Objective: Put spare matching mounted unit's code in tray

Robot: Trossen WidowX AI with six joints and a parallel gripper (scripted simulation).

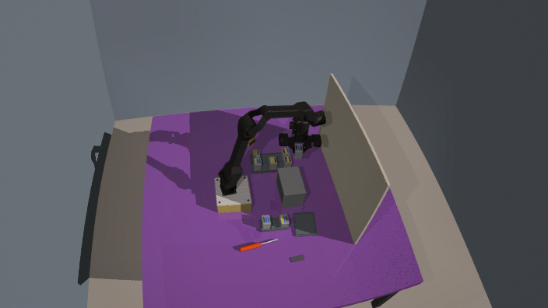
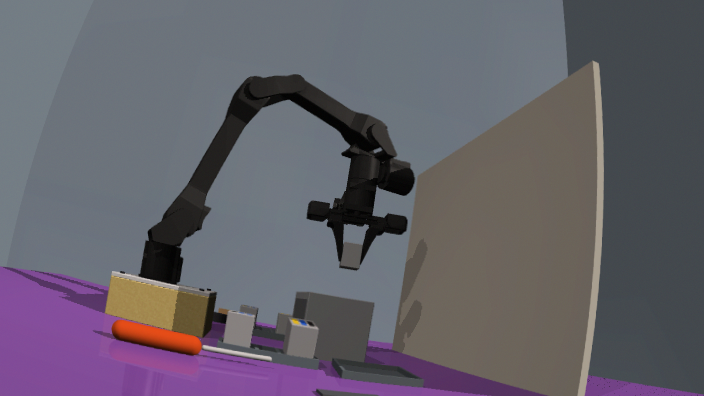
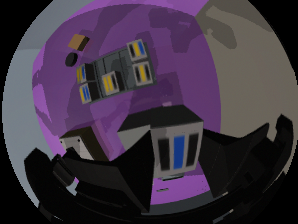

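Note:
My gripper (image 1: 298, 150) (image 2: 351, 257) (image 3: 170, 131) is shut on a grey spare (image 1: 298, 152) (image 2: 351, 255) (image 3: 170, 135) with black, blue and black stripes. It holds the spare upright in the air, beyond the large grey box and near the tall panel. The dark tray (image 1: 304, 223) (image 2: 378, 372) is empty, at the near side of the box. The back rack (image 1: 266, 156) (image 3: 120, 65) holds several striped spares. The front rack (image 1: 275, 225) (image 2: 295, 360) holds two units, one with blue stripes and one with yellow, blue and black. I cannot tell which unit is the mounted one; no code on a back is readable.
The large grey box (image 1: 292, 187) (image 2: 340, 325) stands between the back rack and the tray. A tall beige panel (image 1: 354, 155) (image 2: 510, 225) stands at the right. An orange screwdriver (image 1: 251, 247) (image 2: 156, 338) and a small dark plate (image 1: 296, 258) lie in front.

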